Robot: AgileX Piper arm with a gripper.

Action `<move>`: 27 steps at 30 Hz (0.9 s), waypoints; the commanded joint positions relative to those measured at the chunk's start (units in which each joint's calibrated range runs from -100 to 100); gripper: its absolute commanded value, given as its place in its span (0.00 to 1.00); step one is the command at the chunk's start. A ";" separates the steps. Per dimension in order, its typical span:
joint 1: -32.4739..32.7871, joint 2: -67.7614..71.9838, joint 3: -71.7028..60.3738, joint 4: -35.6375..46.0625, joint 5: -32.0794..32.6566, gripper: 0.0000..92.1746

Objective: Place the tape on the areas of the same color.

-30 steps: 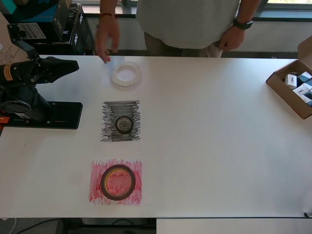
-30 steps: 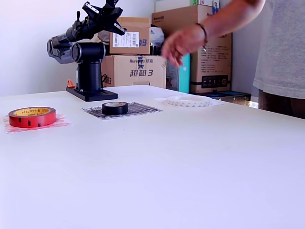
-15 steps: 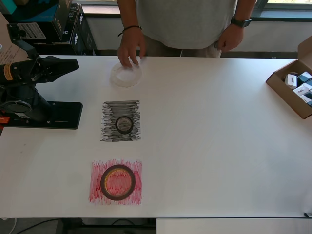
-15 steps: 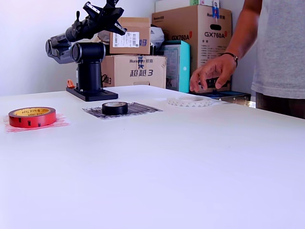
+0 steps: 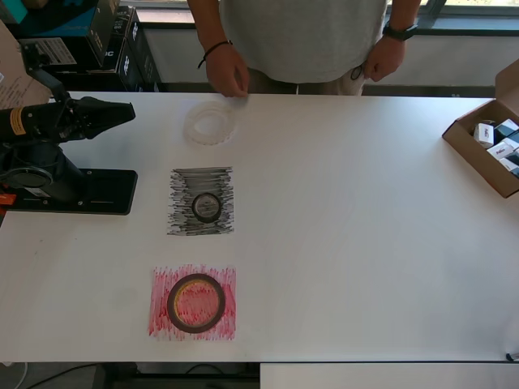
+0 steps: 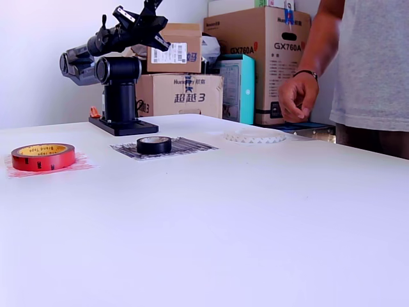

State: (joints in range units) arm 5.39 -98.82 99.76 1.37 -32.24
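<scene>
The small black tape roll (image 5: 206, 207) (image 6: 154, 145) lies on the black scribbled patch (image 5: 182, 182) (image 6: 192, 148). The reddish-brown roll (image 5: 195, 303) (image 6: 43, 157) lies on the red scribbled patch (image 5: 160, 320) (image 6: 80, 165). The translucent whitish roll (image 5: 210, 123) (image 6: 255, 137) lies flat on bare white table near the far edge. My gripper (image 5: 126, 111) (image 6: 146, 27) hangs in the air on the folded arm, at the overhead view's left. It looks shut and empty, well clear of all three rolls.
A person stands at the far table edge, one hand (image 5: 228, 77) (image 6: 297, 96) just beyond the whitish roll. The arm's black base plate (image 5: 97, 192) sits at the overhead view's left. An open cardboard box (image 5: 485, 146) of small items sits at the right edge.
The person's hand has let go of the whitish roll and drawn back toward the table edge. The sheet under that roll is gone. The gripper has barely shifted.
</scene>
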 commanded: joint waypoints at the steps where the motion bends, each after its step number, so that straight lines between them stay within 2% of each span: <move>1: -0.09 -0.24 -0.39 14.96 0.16 0.00; 4: -0.09 -0.24 -0.48 18.36 0.65 0.00; 27: -0.09 -0.24 -0.48 18.36 0.65 0.00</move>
State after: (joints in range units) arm 5.39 -98.82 99.76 19.31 -31.42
